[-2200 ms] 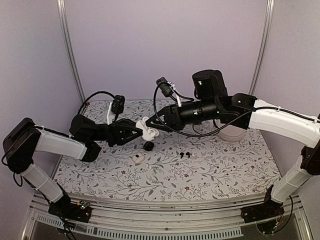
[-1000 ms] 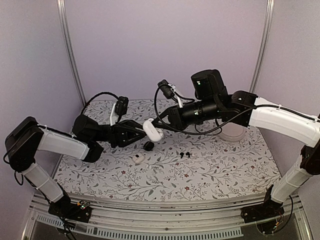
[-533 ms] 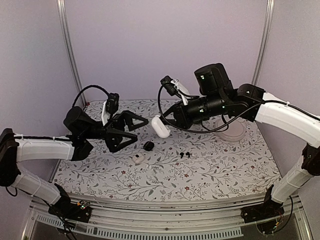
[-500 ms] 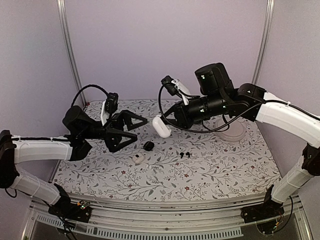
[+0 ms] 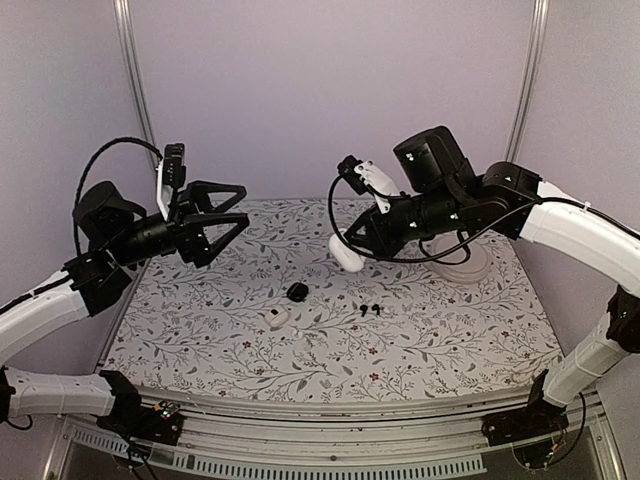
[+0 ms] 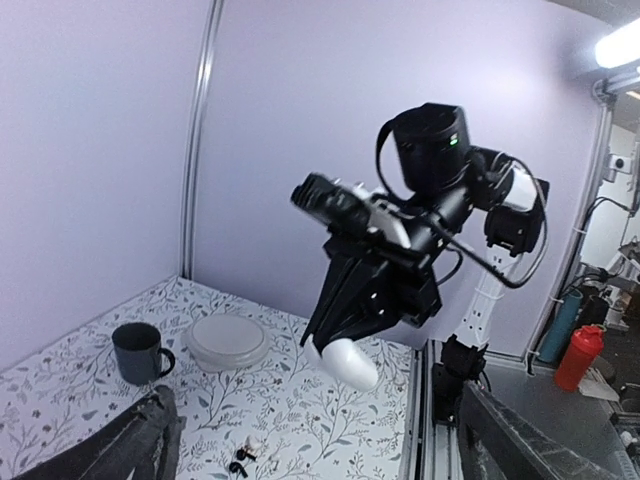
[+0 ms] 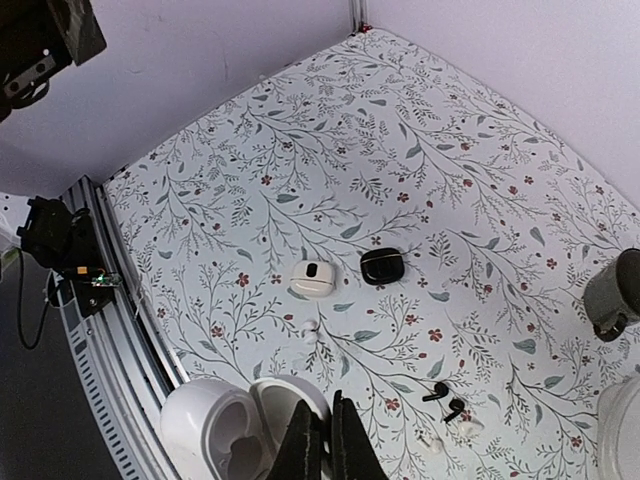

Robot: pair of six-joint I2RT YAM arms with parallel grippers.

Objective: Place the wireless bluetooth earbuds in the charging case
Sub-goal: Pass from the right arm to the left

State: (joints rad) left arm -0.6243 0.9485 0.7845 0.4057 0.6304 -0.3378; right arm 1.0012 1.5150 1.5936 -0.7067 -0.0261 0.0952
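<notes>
Right wrist: right claw [image 7: 321,425] clenched on the open white charging case [image 7: 225,432], held in the air over the desk [image 7: 300,170]; its sockets look empty. Black earbuds [image 7: 446,400] lie loose on the desk below, well apart from it. Left claw [image 5: 243,204] released, empty, raised far left. Nothing inserted yet; pick and insert both remain.

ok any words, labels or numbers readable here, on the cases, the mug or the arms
None can be read. The open white charging case in the right gripper, the round black case, the small white case and the dark mug show no lettering; the red bottle is too blurred to tell.
</notes>
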